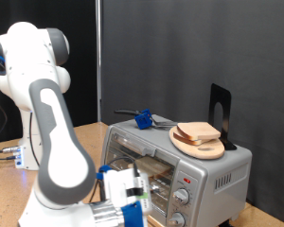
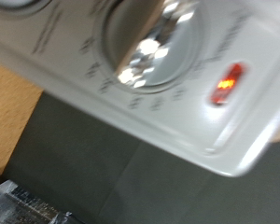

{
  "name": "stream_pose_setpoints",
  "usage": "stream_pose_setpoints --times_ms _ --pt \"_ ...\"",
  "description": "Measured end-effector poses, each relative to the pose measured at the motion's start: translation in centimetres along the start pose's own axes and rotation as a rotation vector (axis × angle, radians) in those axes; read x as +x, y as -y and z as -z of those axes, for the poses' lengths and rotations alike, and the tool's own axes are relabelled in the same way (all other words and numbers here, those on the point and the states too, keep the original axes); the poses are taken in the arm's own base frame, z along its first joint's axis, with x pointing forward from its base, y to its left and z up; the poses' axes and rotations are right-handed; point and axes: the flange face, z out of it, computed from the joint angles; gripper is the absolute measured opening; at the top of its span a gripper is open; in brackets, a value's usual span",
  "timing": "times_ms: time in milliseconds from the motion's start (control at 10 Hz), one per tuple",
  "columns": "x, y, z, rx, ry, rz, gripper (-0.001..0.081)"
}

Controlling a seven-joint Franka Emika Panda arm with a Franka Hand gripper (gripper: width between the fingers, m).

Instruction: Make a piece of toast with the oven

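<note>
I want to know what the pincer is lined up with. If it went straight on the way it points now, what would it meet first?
Most likely the oven: the wrist view is filled by its silver control panel, with a round knob nearly dead ahead and the red light lit beside it. The blur leaves depth unclear. The pincer sits by the oven's front.

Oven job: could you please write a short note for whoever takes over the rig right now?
Hand is at the oven front; nothing seen in it.
Wrist view: a knob close up, red light lit, so the oven seems on.
A tan shape behind the glass is probably the toast.
Spare slice lies on the board atop the oven.
Left: the toasting itself, apparently.
</note>
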Motion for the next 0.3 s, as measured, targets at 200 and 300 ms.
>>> stream_pose_setpoints --times_ms 200,300 --pt "-1.0 0.5 3.0 -0.004 0.001 -0.043 0.0799" --pt "-1.6 0.6 4.4 -0.026 -0.002 -0.058 0.0807"
